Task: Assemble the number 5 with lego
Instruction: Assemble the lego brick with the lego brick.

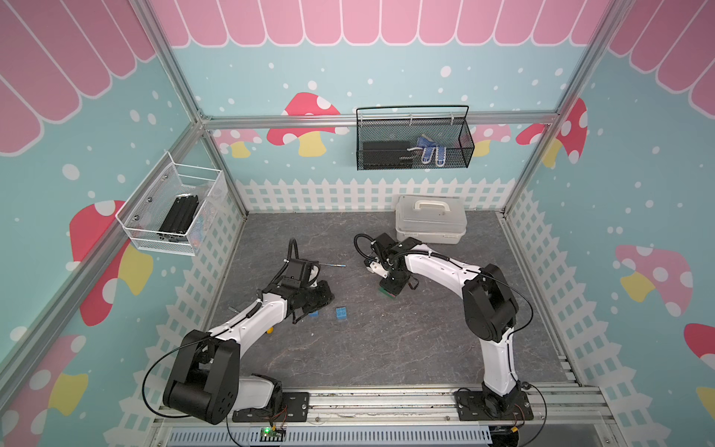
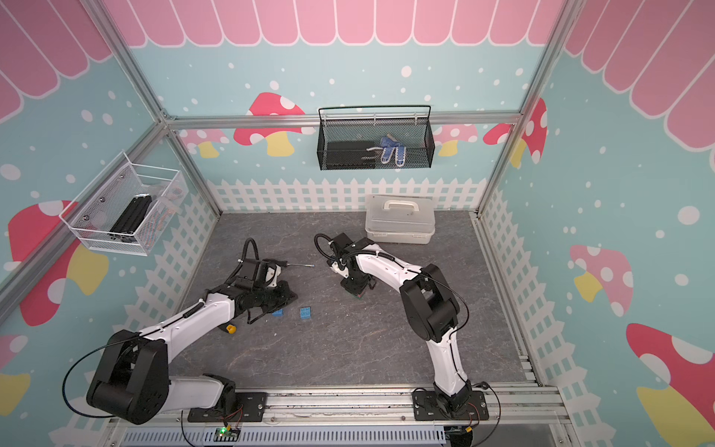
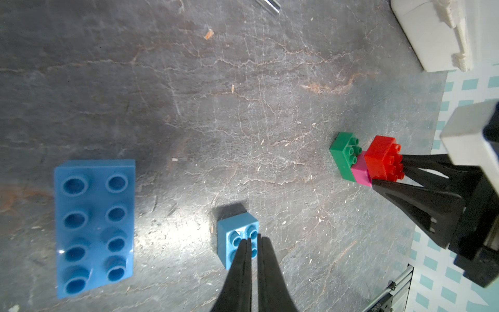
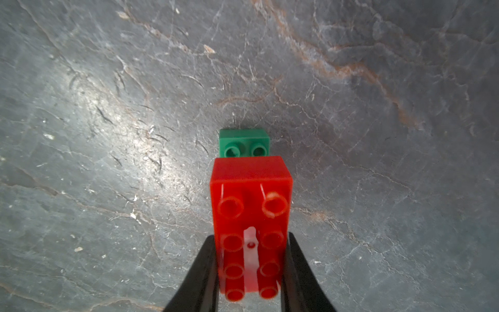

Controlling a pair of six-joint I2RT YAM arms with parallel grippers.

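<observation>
Firstly, in both top views the small square blue plastic brick (image 1: pixel 341 312) lies on the dark surface (image 1: pixel 387 348) between the arms. In the left wrist view the left end effector (image 3: pixel 252 240) is closed, tips over the small square blue brick (image 3: pixel 229 237), and farther off the small pink brick (image 3: pixel 360 174) sits between the long green brick (image 3: pixel 343 156) and the long red brick (image 3: pixel 380 154). In the right wrist view the right end effector (image 4: pixel 251 239) grips that red brick by its sides.
</observation>
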